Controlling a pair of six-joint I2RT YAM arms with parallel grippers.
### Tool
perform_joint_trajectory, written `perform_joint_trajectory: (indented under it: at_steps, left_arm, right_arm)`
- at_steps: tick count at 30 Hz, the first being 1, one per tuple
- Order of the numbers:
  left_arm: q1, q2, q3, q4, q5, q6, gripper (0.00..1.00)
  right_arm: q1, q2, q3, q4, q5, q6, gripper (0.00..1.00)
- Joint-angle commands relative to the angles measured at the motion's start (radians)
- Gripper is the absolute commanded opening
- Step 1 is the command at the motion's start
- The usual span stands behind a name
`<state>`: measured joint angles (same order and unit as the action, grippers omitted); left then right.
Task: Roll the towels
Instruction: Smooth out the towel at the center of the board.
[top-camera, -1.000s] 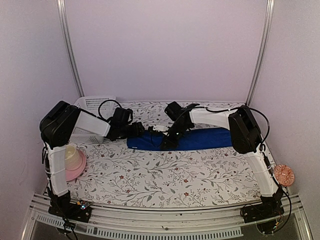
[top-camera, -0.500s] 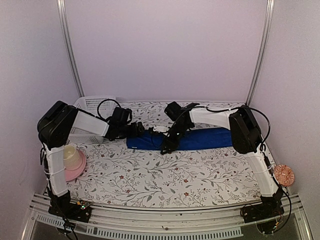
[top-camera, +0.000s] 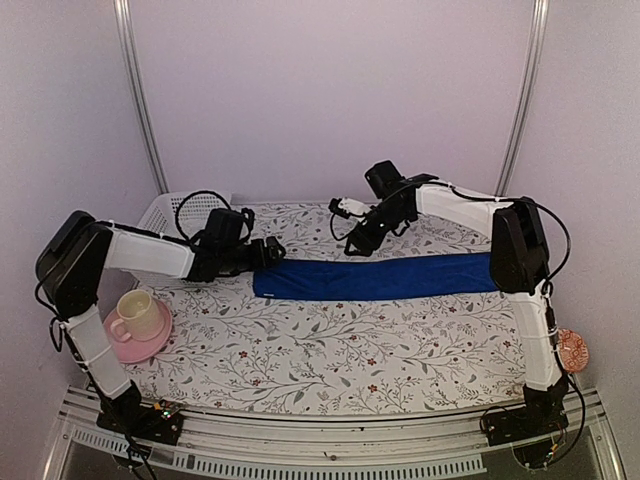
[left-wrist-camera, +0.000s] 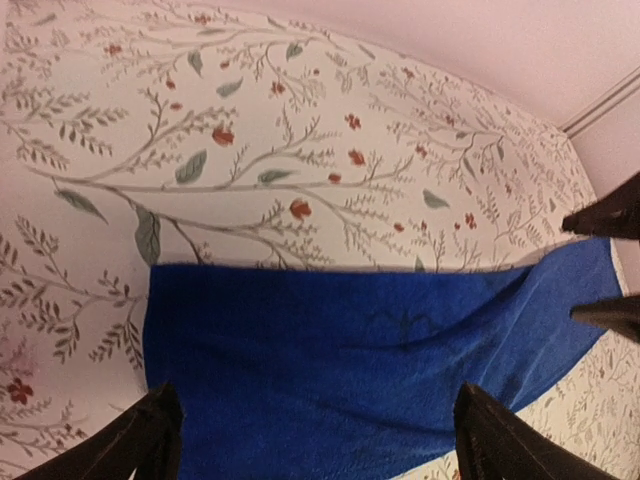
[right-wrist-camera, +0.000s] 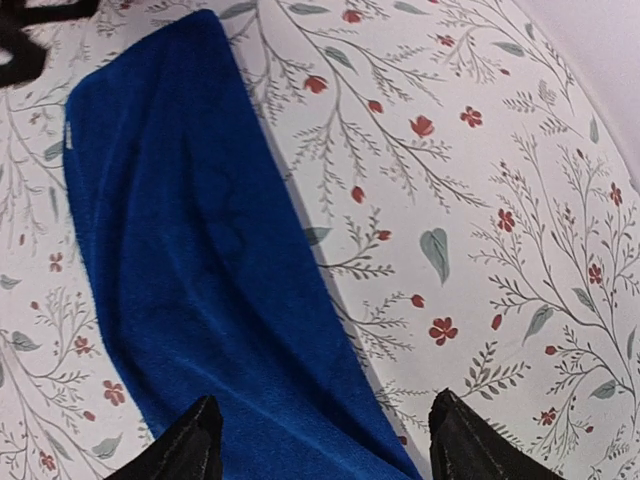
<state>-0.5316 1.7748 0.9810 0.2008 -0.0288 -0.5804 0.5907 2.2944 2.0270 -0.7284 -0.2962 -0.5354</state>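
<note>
Blue towel (top-camera: 375, 278) is lying flat on the table (top-camera: 300, 350), running 9-to-3 o'clock. Left hand (top-camera: 272, 250) is hovering at its 9 o'clock end, fingers apart. Right hand (top-camera: 352, 243) is hanging over its 12 o'clock edge, fingers apart, gripping nothing.

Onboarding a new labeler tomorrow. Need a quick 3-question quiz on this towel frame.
1. True or false: the blue towel is already rolled up.
2. What stands at the near-left corner of the table? A) pink cup B) glass bottle C) stack of books
3. What are the left gripper and right gripper holding?
Key: 1 false, it lies flat in a long strip. 2 A. 3 nothing, both are open and empty.
</note>
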Motion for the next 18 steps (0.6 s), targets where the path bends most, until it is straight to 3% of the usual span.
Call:
perform_joint_trajectory:
  at_steps: [1,6,18]
  left_arm:
    - [-0.039,0.005,-0.094,0.034,0.048,-0.061,0.93]
    - [-0.055,0.019,-0.124,0.057,0.047,-0.083,0.92]
    - [-0.06,0.047,-0.122,0.104,0.08,-0.097,0.89]
  right_arm:
    - [0.014,0.104,0.056,0.052,0.139,0.085,0.75]
    - [0.014,0.154,0.065,0.072,0.151,0.1,0.81]
    - [0.014,0.192,0.058,0.091,0.128,0.111,0.82]
